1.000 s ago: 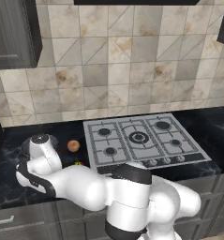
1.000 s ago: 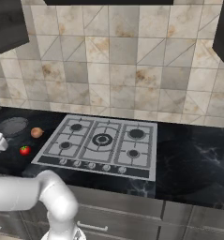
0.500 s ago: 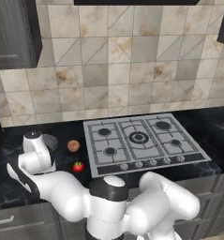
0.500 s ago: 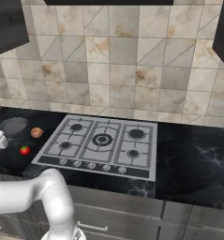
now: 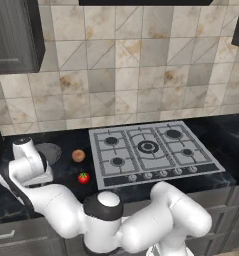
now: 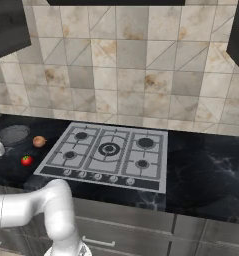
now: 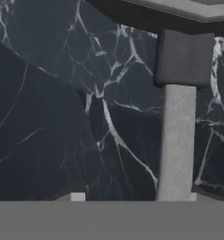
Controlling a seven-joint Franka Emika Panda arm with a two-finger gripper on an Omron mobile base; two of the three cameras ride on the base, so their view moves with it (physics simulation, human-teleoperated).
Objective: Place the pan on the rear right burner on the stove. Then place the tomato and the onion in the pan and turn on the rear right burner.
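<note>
Left of the stove (image 5: pixel 156 150), onion (image 5: pixel 78 155) behind tomato (image 5: pixel 83 177).

Black marble counter (image 6: pixel 206 165), tiled backsplash (image 6: pixel 126 65)

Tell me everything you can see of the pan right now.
The pan is a round, shallow, dark grey dish lying flat on the black marble counter, left of the stove and beside the onion. The arm hides part of it in the left base view. In the hand view its handle runs straight up to a darker bracket under the rim. Whether the fingers touch it is unclear.
</note>
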